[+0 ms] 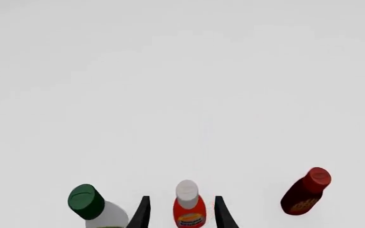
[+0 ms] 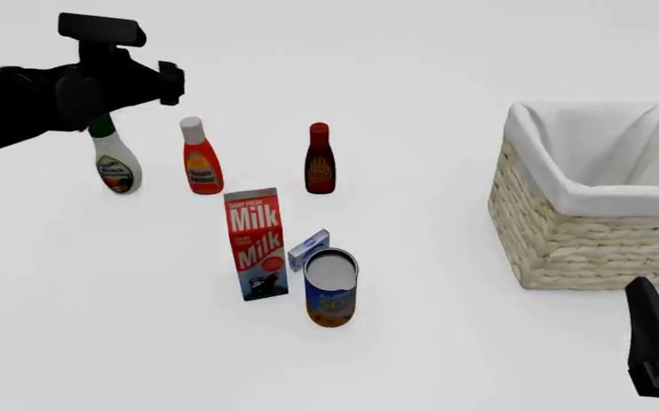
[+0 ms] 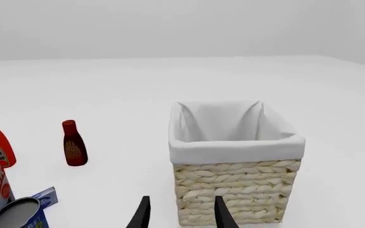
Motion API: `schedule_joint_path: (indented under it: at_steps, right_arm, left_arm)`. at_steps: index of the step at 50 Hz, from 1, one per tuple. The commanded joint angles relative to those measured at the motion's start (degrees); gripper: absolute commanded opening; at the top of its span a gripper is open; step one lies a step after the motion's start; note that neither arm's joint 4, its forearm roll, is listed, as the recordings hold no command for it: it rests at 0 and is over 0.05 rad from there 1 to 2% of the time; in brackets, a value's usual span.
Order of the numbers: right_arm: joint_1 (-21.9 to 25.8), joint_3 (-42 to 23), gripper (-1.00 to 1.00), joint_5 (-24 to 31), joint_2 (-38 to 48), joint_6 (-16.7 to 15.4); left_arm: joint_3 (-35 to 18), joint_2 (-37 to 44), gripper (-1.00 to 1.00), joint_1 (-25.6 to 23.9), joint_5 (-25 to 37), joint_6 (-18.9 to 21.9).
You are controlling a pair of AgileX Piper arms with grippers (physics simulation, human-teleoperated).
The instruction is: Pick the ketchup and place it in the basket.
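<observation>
- Bright red squeeze bottle of ketchup (image 2: 202,160) with white cap and yellow-orange label, upright on the white counter (image 2: 444,343), well apart from the pale woven wicker basket (image 2: 582,236) with white cloth lining off to the right.
- Flanked by a white bottle with a green cap (image 2: 114,163) on its left and a smaller dark red bottle (image 2: 319,160) on its right; milk carton (image 2: 255,243), small blue box (image 2: 308,249) and blue tin can (image 2: 331,287) nearer the arms.
- Left gripper (image 1: 182,213) released, jaws spread, hovering high over the bottle row; ketchup framed neatly between the two dark fingers (image 1: 141,213) in the left wrist view.
- Best played as a straight descent, ketchup kept centred, closing on the body below the cap, watching the green-capped neighbour just beside one finger.
- Left arm reaching forward from the left, raised, wrist pitched down.
- Right gripper (image 3: 181,213) low and near, released too, aimed at the basket, idle.
</observation>
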Motion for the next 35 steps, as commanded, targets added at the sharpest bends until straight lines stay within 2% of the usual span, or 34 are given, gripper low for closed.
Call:
schedule_joint_path:
  at_steps: [1, 4, 14, 35]
  right_arm:
    - [0.07, 0.04, 1.0, 0.13, 0.01, 0.21]
    - [0.12, 0.13, 1.0, 0.2, 0.02, 0.19]
    - [0.19, 0.11, 1.0, 0.55, 0.06, 0.16]
    - [0.36, 0.13, 1.0, 0.88, 0.28, 0.14]
  left_arm:
    - [-2.33, 3.34, 1.0, -0.47, 0.0, -0.43]
    - [-3.65, 5.47, 1.0, -0.57, 0.21, -1.71]
    - [-5.09, 7.43, 1.0, -1.16, -0.11, -1.78]
    - [-4.24, 9.79, 1.0, -1.23, -2.02, -2.77]
